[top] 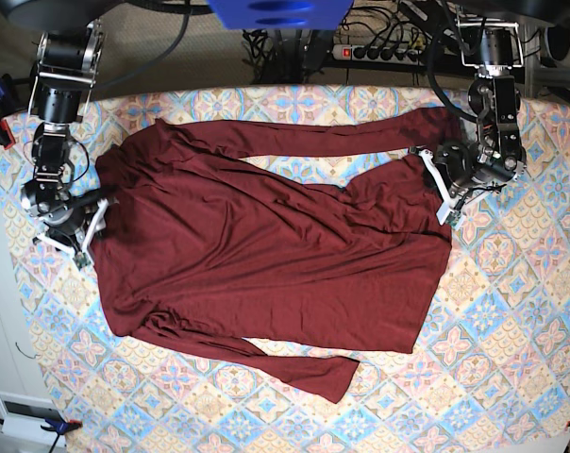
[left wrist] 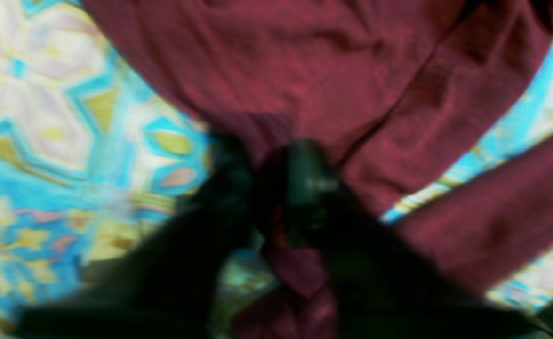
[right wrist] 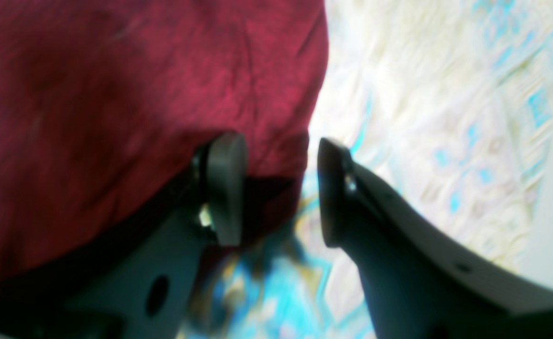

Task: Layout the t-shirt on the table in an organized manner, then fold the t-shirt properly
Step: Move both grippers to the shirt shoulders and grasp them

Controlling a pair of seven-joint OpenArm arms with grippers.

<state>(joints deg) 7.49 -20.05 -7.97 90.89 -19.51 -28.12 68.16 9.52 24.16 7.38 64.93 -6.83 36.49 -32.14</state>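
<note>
The dark maroon t-shirt (top: 266, 245) lies spread over the patterned table (top: 511, 311), one sleeve stretched along the far edge and one along the near side. My left gripper (top: 444, 193) sits at the shirt's right edge. In the blurred left wrist view this gripper (left wrist: 269, 188) is part open and closing, with a fold of the t-shirt (left wrist: 304, 70) bunched between its dark fingers. At the shirt's left edge is my right gripper (top: 94, 222). In the right wrist view that gripper (right wrist: 278, 193) stands open, and the t-shirt (right wrist: 116, 94) edge reaches into the gap beside one grey pad (right wrist: 224, 188).
Cables and a power strip (top: 379, 49) run behind the table's far edge. A blue block (top: 280, 11) hangs at the top centre. A white box (top: 25, 411) sits off the table's near left corner. Patterned cloth shows bare at the front right.
</note>
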